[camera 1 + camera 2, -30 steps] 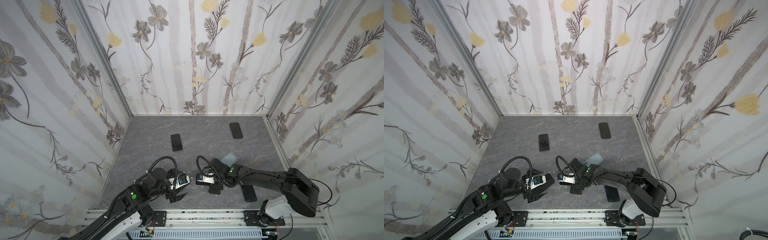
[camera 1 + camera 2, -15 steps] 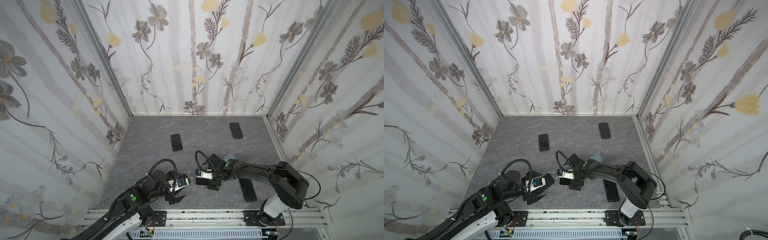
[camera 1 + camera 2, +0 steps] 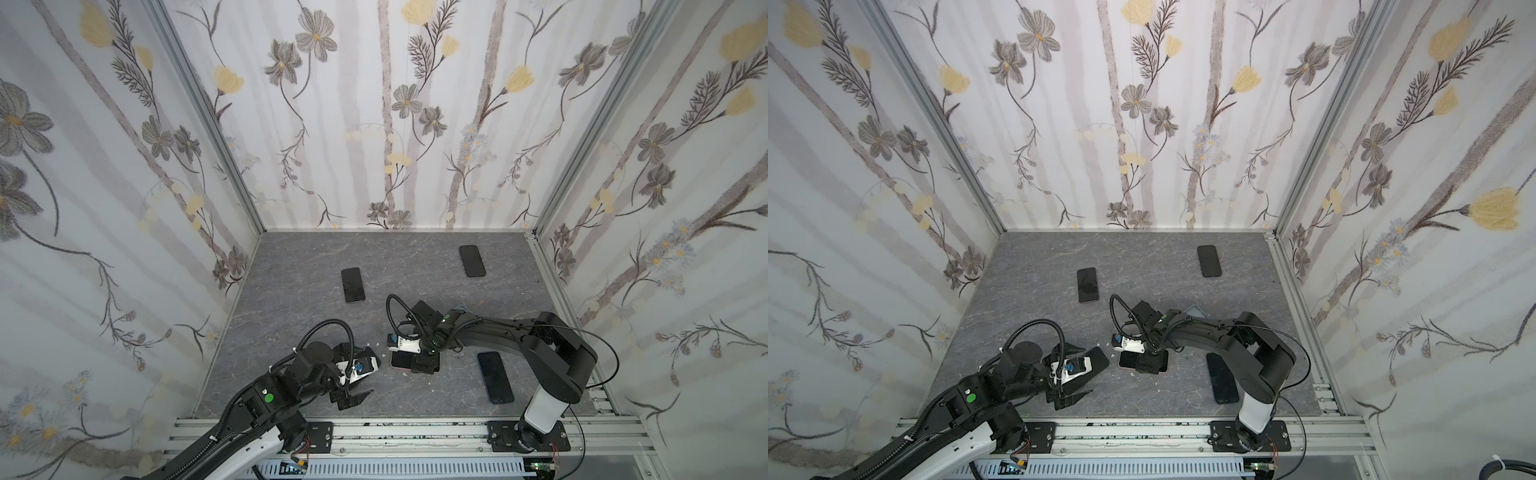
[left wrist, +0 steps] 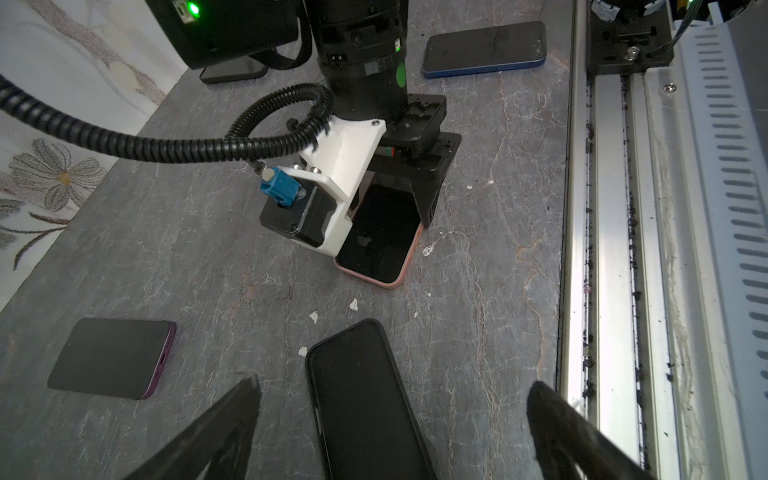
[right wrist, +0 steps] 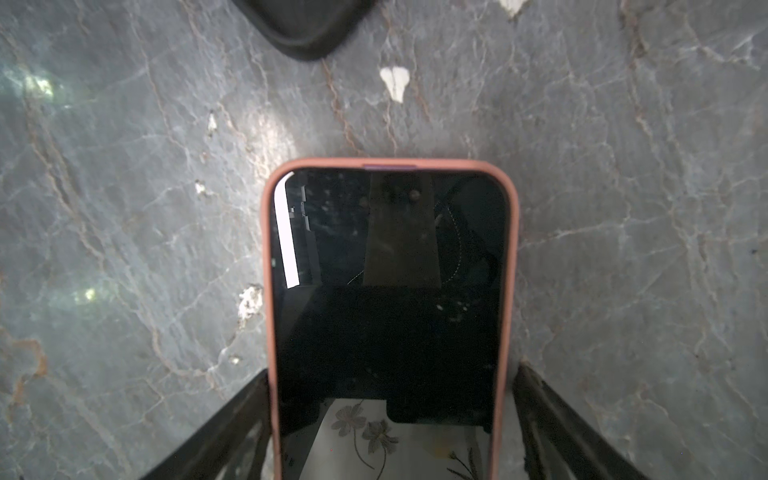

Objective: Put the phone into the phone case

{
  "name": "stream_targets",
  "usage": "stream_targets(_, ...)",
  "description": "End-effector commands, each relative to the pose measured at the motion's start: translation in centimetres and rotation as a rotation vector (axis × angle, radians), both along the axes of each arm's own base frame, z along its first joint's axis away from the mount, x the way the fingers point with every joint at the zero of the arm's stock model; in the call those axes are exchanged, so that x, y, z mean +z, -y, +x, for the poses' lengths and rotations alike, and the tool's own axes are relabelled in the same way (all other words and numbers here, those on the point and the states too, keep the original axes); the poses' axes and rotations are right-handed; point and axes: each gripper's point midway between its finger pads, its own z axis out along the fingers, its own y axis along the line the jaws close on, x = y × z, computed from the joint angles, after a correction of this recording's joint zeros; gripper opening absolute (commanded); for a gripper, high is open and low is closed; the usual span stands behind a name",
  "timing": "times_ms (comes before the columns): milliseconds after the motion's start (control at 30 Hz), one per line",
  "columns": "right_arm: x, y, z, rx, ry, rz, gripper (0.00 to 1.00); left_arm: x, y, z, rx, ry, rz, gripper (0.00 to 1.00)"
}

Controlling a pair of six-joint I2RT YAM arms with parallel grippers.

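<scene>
Lying flat on the grey marbled desk [image 4: 208, 232], the dark-screened phone [image 5: 386, 291] sits inside the salmon-pink, soft-looking phone case [image 5: 324, 164]. The case's rim runs round the screen on the three sides that the right wrist view shows, and the glass looks level with it. At the middle of the far rim a thin purple strip shows. It may be a cut-out or the phone's own edge not quite under the lip; I cannot tell. The end nearest the wrist is out of frame.

The right claw [image 5: 392, 370] straddles the cased phone, one black finger close against each long side. Whether it is clamping the case or merely flanking it, the pictures do not settle.

The left claw [image 4: 395, 384] hangs released, fingers wide apart, above a black rounded item with a raised rim [image 4: 361, 399] near the pink case. Empty case or cased phone, I cannot say.

Farther out lie a purple-edged dark phone [image 4: 112, 357] and a blue-edged dark phone [image 4: 484, 50]. In a top view a third dark phone [image 3: 472, 260] lies near the back wall.

By my reading the insertion is essentially done. What is left is checking that the hidden end and corners are seated, then letting go.
</scene>
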Motion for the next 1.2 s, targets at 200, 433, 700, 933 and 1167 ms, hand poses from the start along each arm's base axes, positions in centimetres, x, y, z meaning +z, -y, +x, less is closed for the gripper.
stream_targets(200, -1.6, 1.9, -0.6, -0.089, -0.088, -0.081, 0.76, 0.4, 0.1, 0.4, 0.003, 0.043, -0.014, 1.0)
stream_targets(433, -1.9, 1.3, 2.3, -0.27, -0.081, -0.072, 0.74, 0.7, 0.1, 0.7, 0.014, 0.059, -0.023, 1.0)
stream_targets(700, -2.5, 0.9, 10.2, -0.685, -0.06, -0.05, 0.74, 1.0, 0.2, 1.0, 0.032, 0.082, -0.041, 1.0)
stream_targets(933, -3.3, 0.8, 15.9, -0.939, -0.037, -0.023, 0.74, 1.1, 0.3, 1.1, 0.03, 0.098, -0.046, 1.0)
stream_targets(1167, -4.4, 1.7, 21.3, -1.152, -0.034, 0.0, 0.72, 1.3, 0.4, 1.1, 0.035, 0.109, -0.054, 1.0)
